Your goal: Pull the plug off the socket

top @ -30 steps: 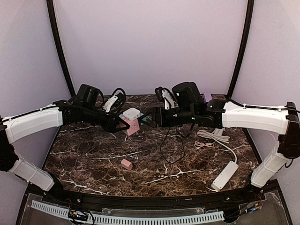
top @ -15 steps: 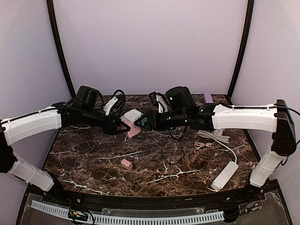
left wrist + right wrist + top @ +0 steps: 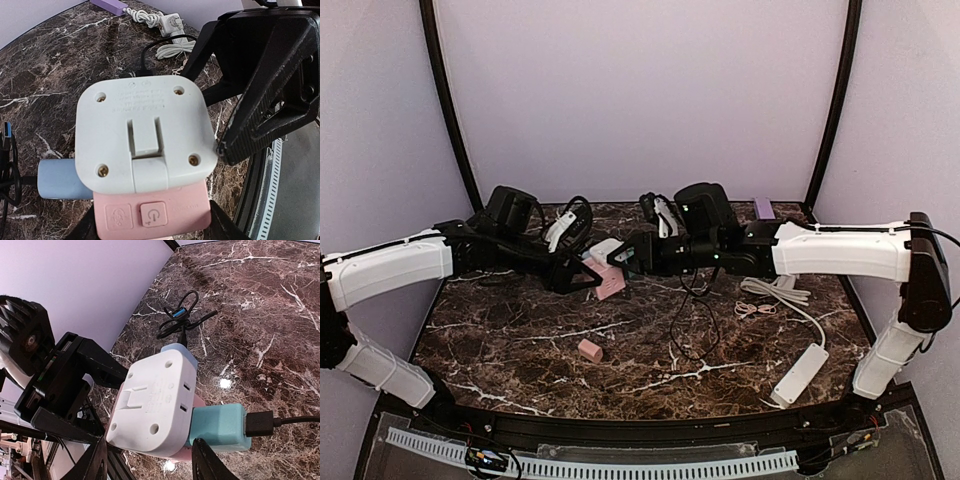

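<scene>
The socket [image 3: 609,281], a pink cube with a white screwed end plate, hangs above the table between both arms. My left gripper [image 3: 582,272] is shut on its pink body [image 3: 150,212], one finger on each side. A teal plug [image 3: 217,427] with a black cable [image 3: 280,420] sticks out of one side face. A pale blue plug [image 3: 60,180] sticks out of another. My right gripper [image 3: 150,460] has come in from the right. Its fingertips [image 3: 202,460] straddle the white plate's edge beside the teal plug. Whether they press on anything does not show.
A long white power strip [image 3: 800,372] lies front right, its coiled white cord [image 3: 775,292] behind it. A small flat pink block [image 3: 589,350] sits front centre. Black cable loops [image 3: 685,320] trail under the right arm. A purple item [image 3: 763,208] lies at the back edge.
My right gripper has moved left up to the socket and its jaws have narrowed. The socket has tilted a little in the left gripper's hold.
</scene>
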Controlling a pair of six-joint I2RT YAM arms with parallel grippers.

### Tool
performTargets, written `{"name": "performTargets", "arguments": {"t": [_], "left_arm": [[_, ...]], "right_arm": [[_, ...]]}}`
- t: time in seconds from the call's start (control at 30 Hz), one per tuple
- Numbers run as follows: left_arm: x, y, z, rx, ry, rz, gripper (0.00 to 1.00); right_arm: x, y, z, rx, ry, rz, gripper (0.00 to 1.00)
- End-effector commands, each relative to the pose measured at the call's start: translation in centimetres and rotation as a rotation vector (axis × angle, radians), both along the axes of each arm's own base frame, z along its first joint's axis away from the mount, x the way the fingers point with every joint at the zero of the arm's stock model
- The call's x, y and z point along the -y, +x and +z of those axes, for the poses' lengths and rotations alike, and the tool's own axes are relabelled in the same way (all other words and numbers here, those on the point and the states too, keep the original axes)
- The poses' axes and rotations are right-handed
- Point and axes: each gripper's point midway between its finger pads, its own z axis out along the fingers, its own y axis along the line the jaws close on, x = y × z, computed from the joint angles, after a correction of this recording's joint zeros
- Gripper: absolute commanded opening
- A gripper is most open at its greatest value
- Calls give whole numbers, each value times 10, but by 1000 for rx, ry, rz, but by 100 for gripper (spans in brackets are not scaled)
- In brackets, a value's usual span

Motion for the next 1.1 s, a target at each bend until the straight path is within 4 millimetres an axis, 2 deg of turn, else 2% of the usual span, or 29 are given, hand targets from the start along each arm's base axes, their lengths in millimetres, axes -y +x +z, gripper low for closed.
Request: {"name": "performTargets", "arguments": {"t": [0.0, 0.33, 0.57, 0.77, 1.07], "left_arm": [[9, -8, 28, 92, -69, -62, 5], [13, -3, 14, 41, -37, -50, 4], [12, 2, 4, 18, -2, -29, 3], [12, 3, 1, 10, 6, -24, 3], [11, 5, 2, 15, 8, -15, 3]], "right_arm": [[-4, 12, 12, 47, 24, -21, 48], [-11, 9, 31, 107, 71, 31, 45], [-18, 3, 36, 148, 64, 48, 42], [-22, 2, 24, 150, 16, 41, 40], [-25, -3, -5, 133, -92, 30, 37]]}}
